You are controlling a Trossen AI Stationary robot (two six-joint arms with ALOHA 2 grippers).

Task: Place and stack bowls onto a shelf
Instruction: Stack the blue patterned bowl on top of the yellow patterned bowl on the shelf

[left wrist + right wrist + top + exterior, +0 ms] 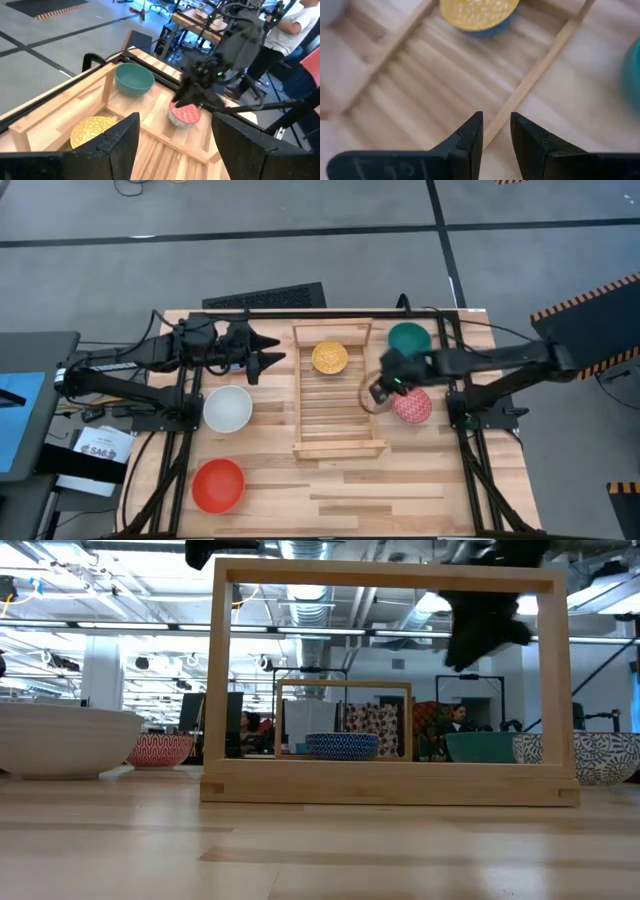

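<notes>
The slatted shelf (335, 405) lies mid-table. A bowl, yellow inside (330, 358) and blue-patterned outside (342, 745), rests on its base at the shelf's far end. No other blue-patterned bowl is in view. The teal bowl (409, 338) and pink speckled bowl (413, 407) stand right of the shelf, the white bowl (228, 408) and red bowl (218, 485) left of it. My right gripper (378, 392) hangs above the shelf's right rail (540, 65), beside the pink bowl, narrowly open and empty. My left gripper (275, 351) is open and empty left of the shelf's far end.
A dark mat (265, 297) lies on the floor beyond the table's far edge. Bare wood lies near the front edge, right of the red bowl. People and desks show in the room beyond the table.
</notes>
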